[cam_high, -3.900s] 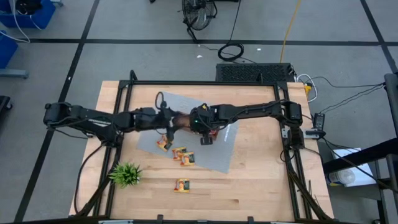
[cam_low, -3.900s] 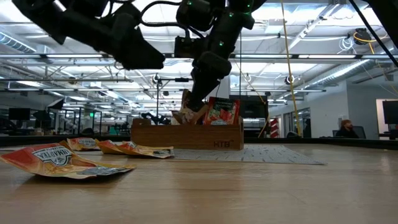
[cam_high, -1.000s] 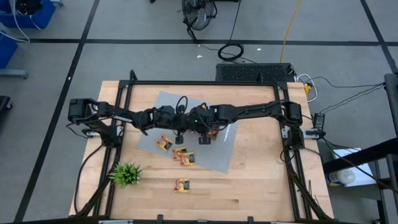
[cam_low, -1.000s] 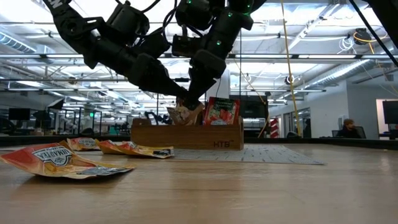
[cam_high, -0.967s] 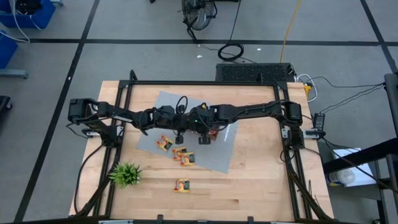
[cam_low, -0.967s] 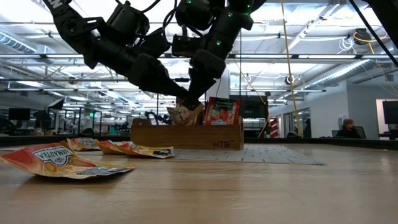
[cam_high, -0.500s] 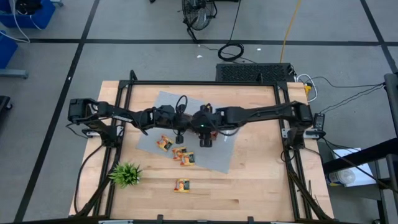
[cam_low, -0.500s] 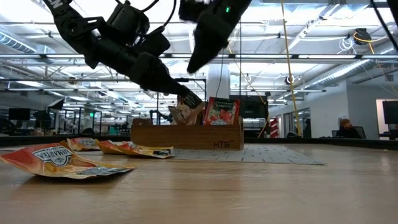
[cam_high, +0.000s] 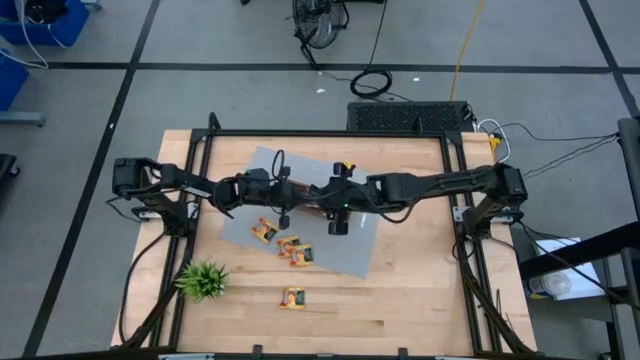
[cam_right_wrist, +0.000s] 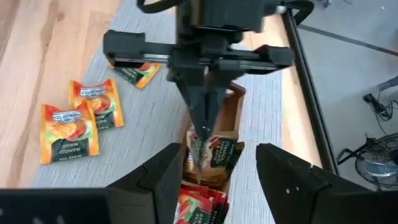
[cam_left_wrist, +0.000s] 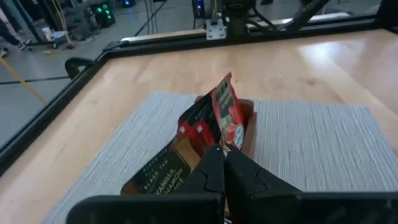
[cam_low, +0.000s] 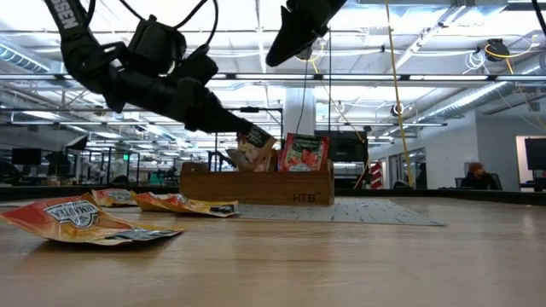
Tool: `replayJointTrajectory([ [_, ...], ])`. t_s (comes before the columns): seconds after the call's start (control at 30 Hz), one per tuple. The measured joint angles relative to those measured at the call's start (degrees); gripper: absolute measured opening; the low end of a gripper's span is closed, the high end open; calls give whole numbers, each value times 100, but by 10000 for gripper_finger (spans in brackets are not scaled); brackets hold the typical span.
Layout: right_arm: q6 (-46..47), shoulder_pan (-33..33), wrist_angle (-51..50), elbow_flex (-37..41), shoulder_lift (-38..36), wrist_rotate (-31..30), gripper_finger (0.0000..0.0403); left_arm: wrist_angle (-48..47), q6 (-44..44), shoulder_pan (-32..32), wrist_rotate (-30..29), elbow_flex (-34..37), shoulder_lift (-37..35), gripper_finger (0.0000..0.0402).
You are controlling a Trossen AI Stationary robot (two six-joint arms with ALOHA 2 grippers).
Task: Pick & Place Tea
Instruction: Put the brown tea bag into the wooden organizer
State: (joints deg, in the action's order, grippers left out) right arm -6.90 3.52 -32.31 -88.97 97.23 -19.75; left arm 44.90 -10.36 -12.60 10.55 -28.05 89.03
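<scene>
The wooden tray (cam_low: 256, 183) stands on a grey mat (cam_high: 350, 245) with tea sachets upright in it: red ones (cam_low: 303, 153) and a pale-and-dark one (cam_low: 249, 153) that leans. My left gripper (cam_low: 256, 135) is shut, its tips at that leaning sachet (cam_right_wrist: 214, 152). My right gripper (cam_right_wrist: 221, 180) hangs open well above the tray (cam_right_wrist: 235, 115) and holds nothing. Several orange-yellow sachets (cam_high: 289, 245) lie flat on the mat near the tray, and one more (cam_high: 292, 297) lies on the bare wood. My left gripper has its shut fingertips (cam_right_wrist: 204, 127) at the upper edge (cam_right_wrist: 200, 142) of the leaning sachet, coming slantwise down from the table's left. Whether it pinches that edge or only rests against it cannot be told. The sachet stands with its lower end in the tray.
A small green spiky plant (cam_high: 203, 280) stands near the front left. Black frame rails (cam_high: 200, 150) run along the table's left, far and right sides. Bare wood (cam_high: 420, 290) stretches across the near right part.
My right gripper has opened, let go of the sachet in the tray and risen well clear of it. The sachet stays leaning in the tray. My left gripper has closed at the sachet's top, its arm sinking a little.
</scene>
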Motion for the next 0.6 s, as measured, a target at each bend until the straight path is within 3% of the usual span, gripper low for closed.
replayJointTrajectory([
  [0.37, -22, -12, 135, 136, -69, -7, 185, 1816, 473, -59, 120, 25, 1389, 0],
  [0.6, -22, -14, 130, 136, -69, -4, 185, 1996, 481, -10, 85, 21, 1572, 0],
])
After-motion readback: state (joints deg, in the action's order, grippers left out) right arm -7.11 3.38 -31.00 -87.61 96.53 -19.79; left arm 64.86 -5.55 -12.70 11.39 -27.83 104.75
